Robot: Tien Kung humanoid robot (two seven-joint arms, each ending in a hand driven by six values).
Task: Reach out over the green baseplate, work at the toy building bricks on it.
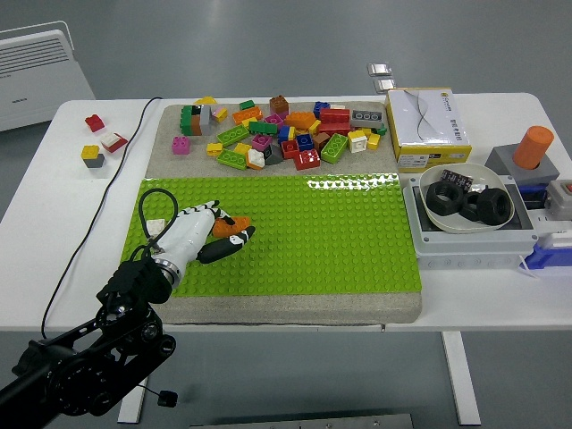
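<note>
Green baseplate [340, 232] lies flat on a grey slab at table centre, most of its studs bare. One orange brick [234, 222] sits near its left end, partly covered by the left hand [201, 232]. Hand is white with black fingers [225, 244], which lie over and beside the brick; can't tell from this angle whether they actually pinch it or just rest on it. Thumb side and the brick's lower half are hidden. Black left arm [89, 357] enters bottom-left, cut off by the frame. Loose brick pile [277, 134] sits on the slab just beyond the baseplate's far edge, too jumbled to count. Three stray bricks [101, 141] lie far left on the table [54, 206], beside a black cable [98, 201]. Right of the baseplate: yellow-and-white box [427, 128], white bowl [469, 198] of black rings, orange cylinder [534, 146].
</note>
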